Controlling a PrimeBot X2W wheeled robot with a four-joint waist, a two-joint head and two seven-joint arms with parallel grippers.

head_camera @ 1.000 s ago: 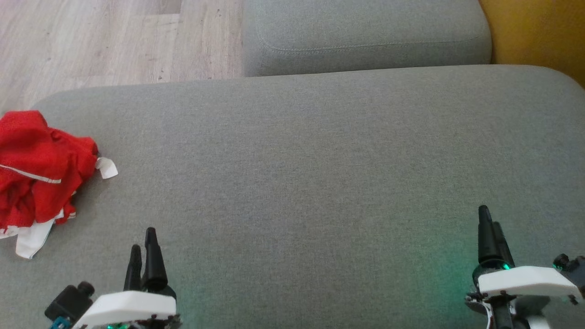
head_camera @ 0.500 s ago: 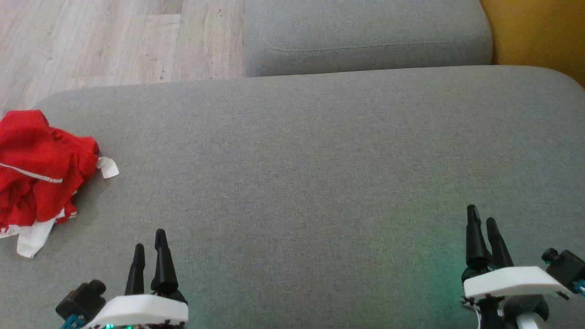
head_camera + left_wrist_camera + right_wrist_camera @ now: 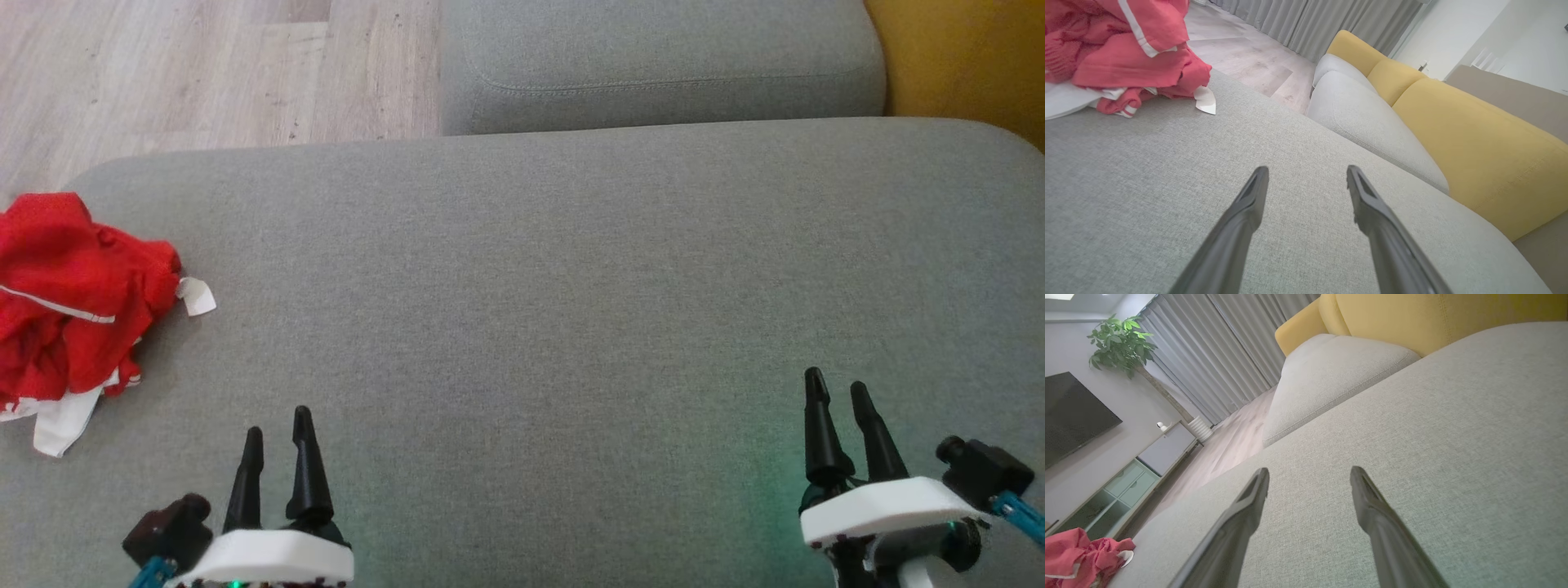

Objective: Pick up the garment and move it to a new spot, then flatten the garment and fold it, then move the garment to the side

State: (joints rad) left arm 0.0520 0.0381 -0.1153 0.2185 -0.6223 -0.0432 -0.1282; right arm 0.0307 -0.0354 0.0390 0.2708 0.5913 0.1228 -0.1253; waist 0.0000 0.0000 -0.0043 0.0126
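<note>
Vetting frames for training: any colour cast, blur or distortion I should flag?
Head view: green glow tints the cushion beside the right tool. Left wrist view: wide-angle stretch, garment looks washed pink. Right wrist view: tilted scene, fingers soft.

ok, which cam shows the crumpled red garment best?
Head view: the crumpled red-and-white fabric garment shows nearly whole, far left. Left wrist view crops it close up; right wrist view has it small, lower-left.
</note>
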